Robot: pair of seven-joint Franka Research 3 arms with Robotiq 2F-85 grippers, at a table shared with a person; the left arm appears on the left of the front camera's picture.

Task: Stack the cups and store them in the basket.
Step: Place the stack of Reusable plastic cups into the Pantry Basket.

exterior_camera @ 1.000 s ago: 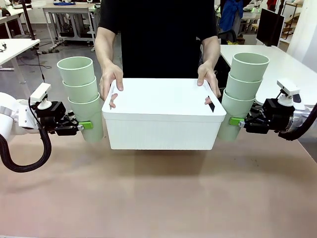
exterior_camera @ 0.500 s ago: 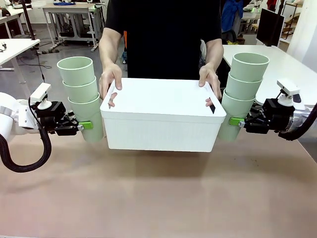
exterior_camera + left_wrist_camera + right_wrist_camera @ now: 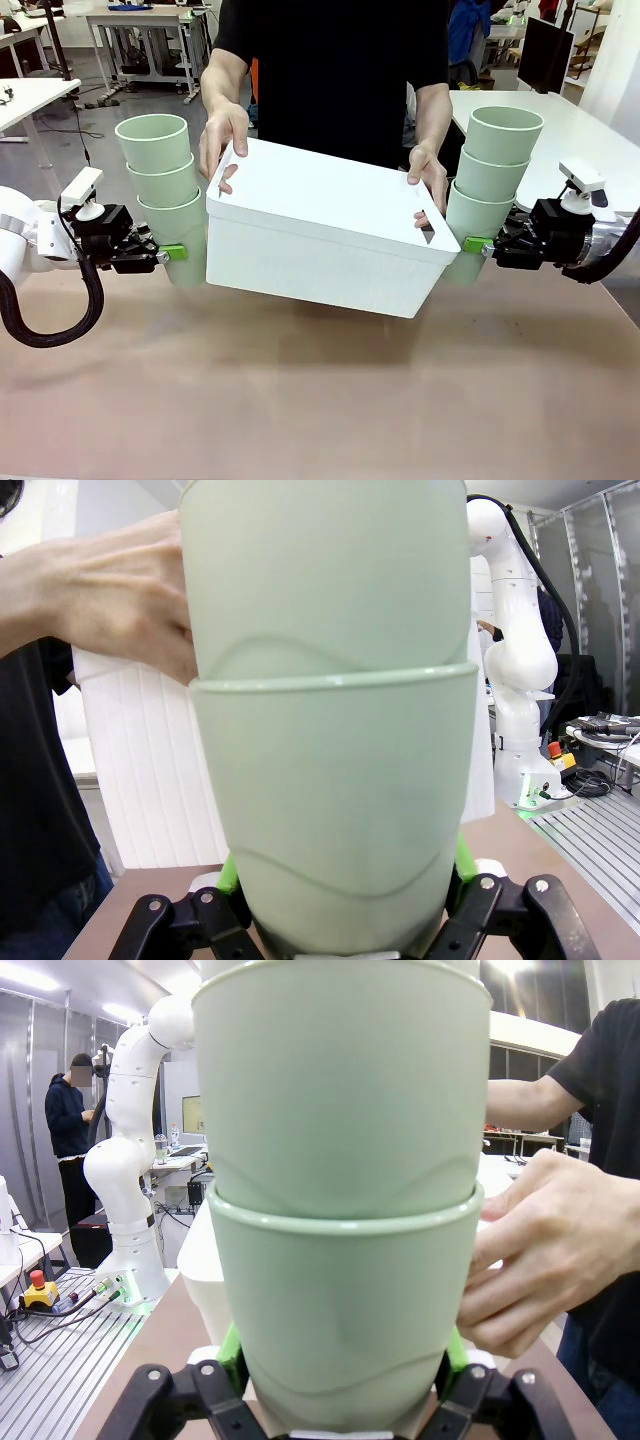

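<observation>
White basket (image 3: 320, 250) tilted, tight between cups (image 3: 165, 185) | left pincer (image 3: 176, 253), right pincer (image 3: 466, 244) each clamp stack

White tables (image 3: 575, 125), grey floor (image 3: 95, 72), dark monitor (image 3: 545, 55)

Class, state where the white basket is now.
Front view: the basket is held tilted over the table's middle by a person's hands, between the cup stacks.

The basket (image 3: 320, 250) hides part of the right stack (image 3: 495, 165); the left wrist view's top edge crops the left stack (image 3: 330, 730).
</observation>
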